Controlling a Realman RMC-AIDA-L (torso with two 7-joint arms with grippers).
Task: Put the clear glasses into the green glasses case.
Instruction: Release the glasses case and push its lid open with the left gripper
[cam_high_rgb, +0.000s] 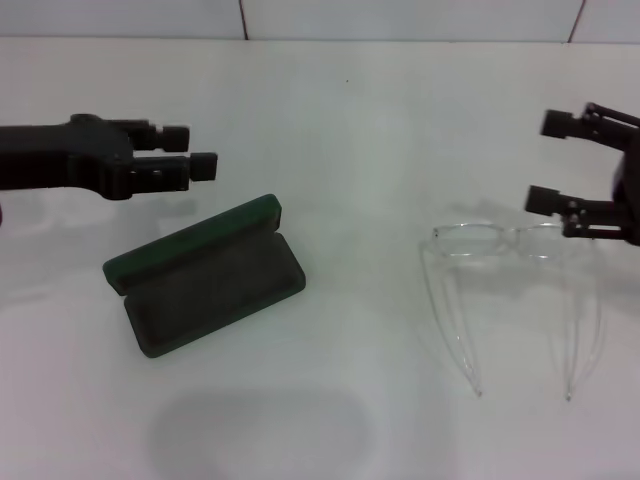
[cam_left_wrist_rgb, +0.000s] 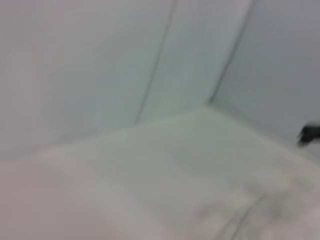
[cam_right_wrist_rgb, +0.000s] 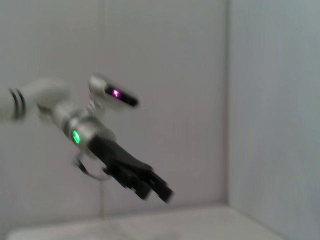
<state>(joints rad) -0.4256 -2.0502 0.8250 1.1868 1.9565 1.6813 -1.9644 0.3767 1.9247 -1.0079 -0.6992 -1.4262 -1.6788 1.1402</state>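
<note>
clear glasses (cam_high_rgb: 510, 262) – lenses barely discernible, right gripper (cam_high_rgb: 556, 160) cropped

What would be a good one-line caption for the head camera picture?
Open green glasses case and clear glasses lie apart on a white table; left gripper and right gripper hover open above.

no readable text, labels or signs

You've got one green glasses case (cam_high_rgb: 205, 278), lid open, and one pair of clear glasses (cam_high_rgb: 510, 290) with two temple arms. Two grippers in shot: the left gripper (cam_high_rgb: 190, 150) and the right gripper (cam_high_rgb: 550, 160).
</note>
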